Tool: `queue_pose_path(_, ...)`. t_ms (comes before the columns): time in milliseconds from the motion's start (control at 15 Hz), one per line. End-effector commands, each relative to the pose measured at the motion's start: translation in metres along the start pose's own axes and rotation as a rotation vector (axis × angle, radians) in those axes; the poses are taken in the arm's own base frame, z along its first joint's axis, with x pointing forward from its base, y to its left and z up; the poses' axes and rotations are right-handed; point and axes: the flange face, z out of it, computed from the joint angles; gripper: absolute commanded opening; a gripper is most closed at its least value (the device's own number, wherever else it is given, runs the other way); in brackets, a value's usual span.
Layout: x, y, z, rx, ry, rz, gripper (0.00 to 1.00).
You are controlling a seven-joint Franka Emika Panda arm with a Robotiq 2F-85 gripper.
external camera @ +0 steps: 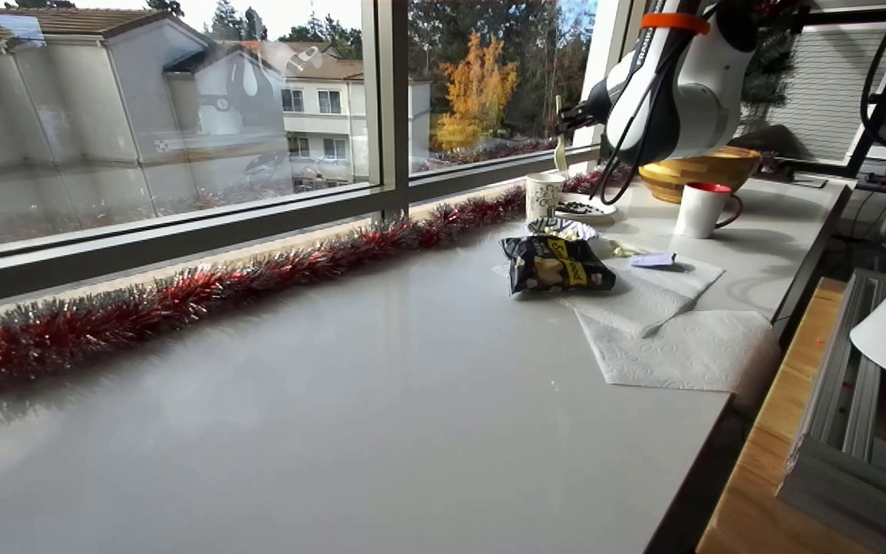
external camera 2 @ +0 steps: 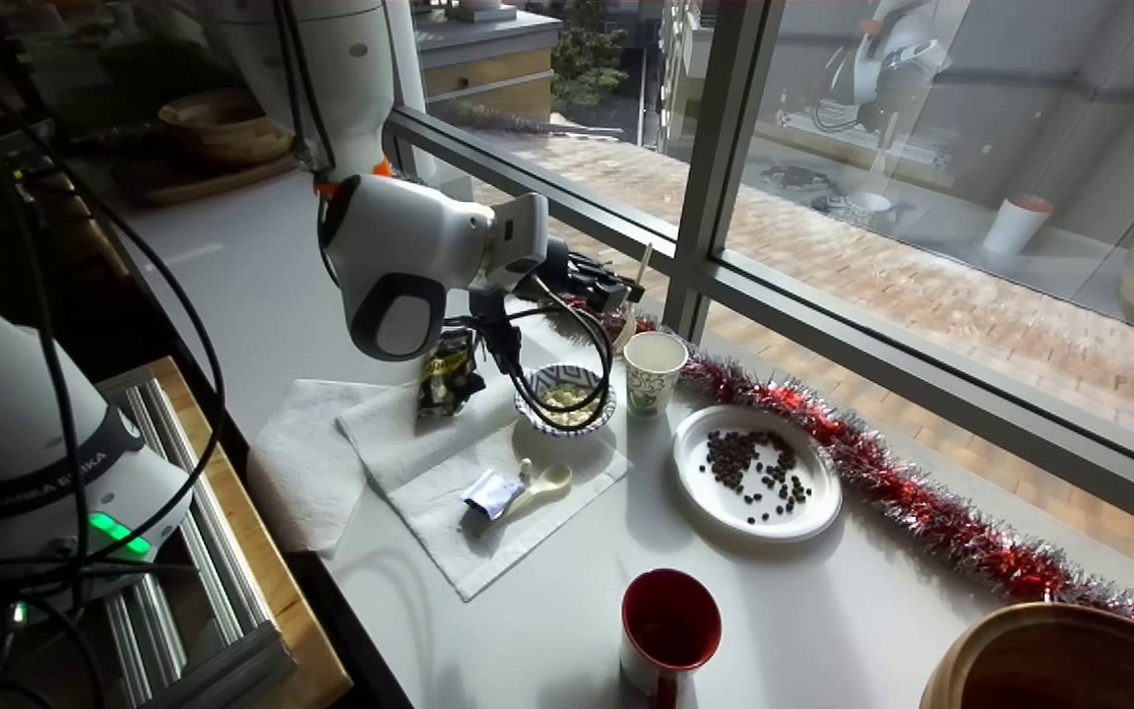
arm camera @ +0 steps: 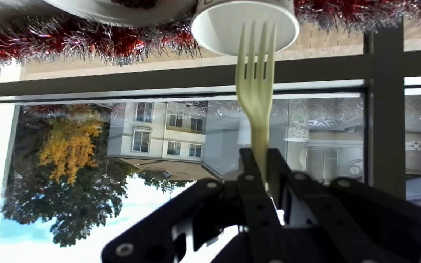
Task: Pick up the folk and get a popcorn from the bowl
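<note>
My gripper [arm camera: 261, 157] is shut on the handle of the pale-yellow fork [arm camera: 255, 95]. The fork points tines down, close to the white patterned paper cup [arm camera: 217, 33]. In the wrist view the tines overlap the cup's mouth. In an exterior view the fork [external camera: 561, 158] ends just above the cup's rim, below my gripper [external camera: 566, 119]. Whether the tines touch the cup I cannot tell. The pale-yellow popcorn [external camera 2: 567, 402] lies in a low bowl with a dark-and-white zigzag pattern [external camera 2: 531, 409], beside the cup [external camera 2: 654, 379]. A robot cable partly crosses the bowl in that view.
A black popcorn bag [external camera: 558, 265] stands by the bowl. A spoon [external camera 2: 552, 481] and a small packet [external camera 2: 493, 492] lie on paper towels. A plate of dark beans [external camera 2: 690, 492], a red-and-white mug [external camera 2: 670, 630] and a wooden bowl [external camera: 697, 173] are nearby. Tinsel [external camera: 258, 285] lines the window.
</note>
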Motion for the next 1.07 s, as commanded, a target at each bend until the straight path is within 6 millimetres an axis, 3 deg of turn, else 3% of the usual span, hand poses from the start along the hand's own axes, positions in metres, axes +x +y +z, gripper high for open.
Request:
queue_pose_path(0, -0.022, -0.009, 0.017, 0.063, 0.002, -0.032, 0.03)
queue_pose_path(533, -0.049, -0.033, 0.042, 0.188, -0.021, -0.107, 0.03)
queue_pose_path(1000, -0.076, -0.031, 0.045, 0.224, -0.058, -0.131, 0.03)
